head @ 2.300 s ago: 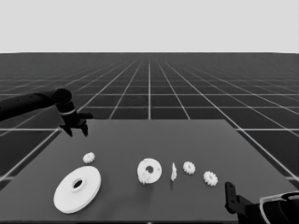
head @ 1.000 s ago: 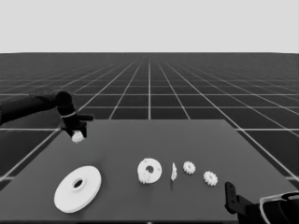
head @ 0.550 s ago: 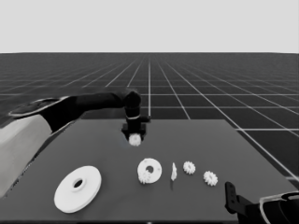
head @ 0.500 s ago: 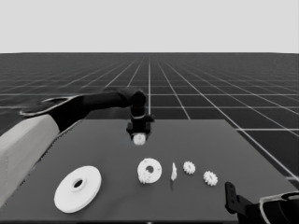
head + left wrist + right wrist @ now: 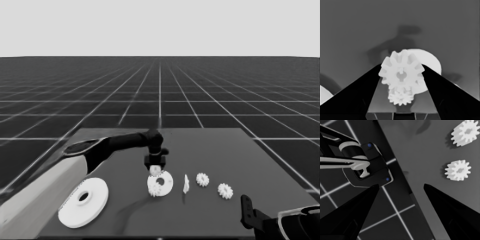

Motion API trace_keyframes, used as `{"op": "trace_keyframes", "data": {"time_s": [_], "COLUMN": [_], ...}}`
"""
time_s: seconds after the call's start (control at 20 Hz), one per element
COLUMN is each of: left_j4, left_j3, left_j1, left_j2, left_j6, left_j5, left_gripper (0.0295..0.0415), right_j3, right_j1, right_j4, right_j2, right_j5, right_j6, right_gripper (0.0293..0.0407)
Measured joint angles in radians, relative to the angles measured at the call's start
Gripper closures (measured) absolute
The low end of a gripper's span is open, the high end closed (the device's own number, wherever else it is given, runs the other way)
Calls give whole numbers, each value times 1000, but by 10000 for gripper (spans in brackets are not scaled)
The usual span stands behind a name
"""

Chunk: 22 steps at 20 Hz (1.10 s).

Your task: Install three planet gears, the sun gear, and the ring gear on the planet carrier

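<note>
White gear (image 5: pixel 401 72): you see it clamped between the left gripper (image 5: pixel 155 164) fingers, just above the smaller round part (image 5: pixel 160 184).
Larger round part (image 5: pixel 83 201): well left of it.
Right gripper (image 5: pixel 400 192): fingers apart, parked at the table corner.
Two gears (image 5: pixel 202 179) (image 5: pixel 225 190): right of it.

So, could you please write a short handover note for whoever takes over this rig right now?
Left gripper: shut on a gear, held just above the smaller round part.
Right gripper: open, parked at the table's near right corner.
Done: one gear already seems to sit on the smaller round part.
Elsewhere: two gears and a thin white piece lie to its right; the larger round part lies to its left.
Left: seat the held gear, add the other two, then the larger round part.
</note>
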Motion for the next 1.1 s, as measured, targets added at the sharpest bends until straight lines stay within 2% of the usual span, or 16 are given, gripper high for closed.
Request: {"op": "trace_keyframes", "data": {"time_s": [0.25,0.3,0.35,0.4,0.75,0.8,0.85,0.9,1.0,1.1], "left_j4": [16,16,16,17,17,-87,-169,-220,-268,-284], "left_j3": [-33,-34,-35,-35,-36,124,166,163,144,133], "left_j1": [18,19,19,19,19,-74,-180,-242,-296,-313], "left_j2": [11,12,12,12,12,-43,-54,-52,-45,-41], "left_j6": [18,18,19,19,19,-69,-94,-93,-82,-75], "left_j5": [-15,-16,-16,-16,-16,66,96,108,119,123], "left_gripper": [398,366,339,330,326,326,326,326,326,326], "right_j3": [0,0,0,0,0,0,0,0,0,0], "right_j1": [0,0,0,0,0,0,0,0,0,0], "right_j4": [0,0,0,0,0,0,0,0,0,0], "right_j2": [0,0,0,0,0,0,0,0,0,0], "right_j5": [0,0,0,0,0,0,0,0,0,0], "right_j6": [0,0,0,0,0,0,0,0,0,0], "right_gripper": [315,315,315,315,315,315,315,315,315,315]}}
